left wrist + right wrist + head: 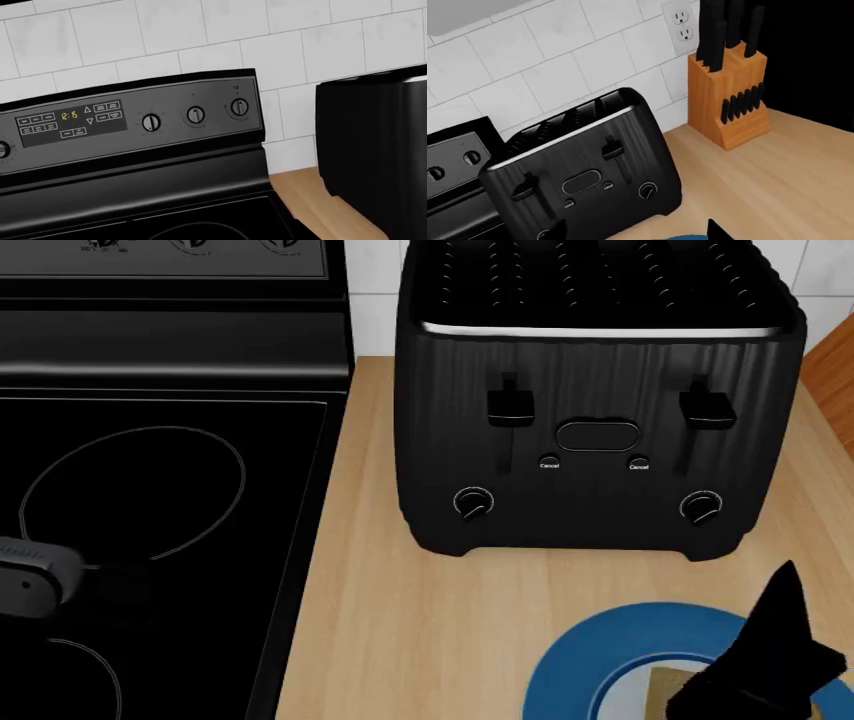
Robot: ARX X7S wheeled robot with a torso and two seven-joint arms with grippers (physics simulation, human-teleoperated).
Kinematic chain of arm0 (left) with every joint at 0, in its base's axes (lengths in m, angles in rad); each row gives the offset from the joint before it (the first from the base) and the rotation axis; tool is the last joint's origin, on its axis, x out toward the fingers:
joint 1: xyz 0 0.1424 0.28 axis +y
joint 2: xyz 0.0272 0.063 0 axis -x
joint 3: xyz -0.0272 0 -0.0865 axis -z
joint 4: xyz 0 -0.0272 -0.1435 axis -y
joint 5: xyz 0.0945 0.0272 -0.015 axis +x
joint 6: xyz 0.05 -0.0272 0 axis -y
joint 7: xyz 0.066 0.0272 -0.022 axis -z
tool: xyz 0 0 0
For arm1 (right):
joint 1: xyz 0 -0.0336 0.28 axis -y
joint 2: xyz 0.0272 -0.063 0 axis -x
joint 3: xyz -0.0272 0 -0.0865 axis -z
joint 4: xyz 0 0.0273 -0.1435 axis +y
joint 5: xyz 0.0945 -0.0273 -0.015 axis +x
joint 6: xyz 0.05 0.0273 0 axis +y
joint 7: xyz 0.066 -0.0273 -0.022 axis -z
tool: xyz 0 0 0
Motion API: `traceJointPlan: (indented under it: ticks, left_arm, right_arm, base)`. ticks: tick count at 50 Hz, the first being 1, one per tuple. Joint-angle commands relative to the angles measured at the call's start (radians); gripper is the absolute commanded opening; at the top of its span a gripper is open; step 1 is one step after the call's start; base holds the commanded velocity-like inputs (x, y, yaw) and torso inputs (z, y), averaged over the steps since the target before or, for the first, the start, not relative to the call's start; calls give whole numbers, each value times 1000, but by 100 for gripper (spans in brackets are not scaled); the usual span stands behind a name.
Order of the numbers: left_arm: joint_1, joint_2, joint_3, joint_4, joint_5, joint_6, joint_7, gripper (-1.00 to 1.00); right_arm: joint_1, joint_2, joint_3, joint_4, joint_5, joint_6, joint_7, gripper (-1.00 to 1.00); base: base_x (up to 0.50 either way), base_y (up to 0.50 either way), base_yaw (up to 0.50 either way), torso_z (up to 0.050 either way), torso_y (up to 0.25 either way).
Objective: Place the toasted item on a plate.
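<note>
Wooden counter (374, 640) carried a black toaster (594, 410) behind the blue-rimmed plate (567, 675). Toasted item (663, 685) lay on the plate under the right gripper (767, 660); its jaw state could not be told.

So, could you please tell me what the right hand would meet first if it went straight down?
Probably the toasted item on the plate, just beneath the right hand; depth is unclear.

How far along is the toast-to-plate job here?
Nearly finished, it seems: a tan corner of the toasted item shows over the plate, in front of the toaster. The right gripper hides most of it, so whether it is released cannot be told.
</note>
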Motion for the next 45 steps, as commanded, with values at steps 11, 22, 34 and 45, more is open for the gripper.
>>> traceJointPlan:
  ticks: [11,22,34,45]
  left_arm:
    - [7,-28,-30,74,-21,-43,-25,100]
    - [-2,-38,-41,106,-33,-71,-36,100]
    - [1,-50,-54,129,-42,-86,-44,100]
    - [2,-57,-63,145,-47,-92,-51,100]
  right_arm:
    - [489,342,-287,52,190,-120,192,100]
    - [527,512,-235,55,301,-185,191,100]
    - [508,624,-147,45,375,-226,180,100]
    - [582,767,-157,59,433,-289,145,100]
  base:
    - [0,0,0,0,0]
    - [0,0,0,0,0]
    - [0,0,0,0,0]
    - [0,0,0,0,0]
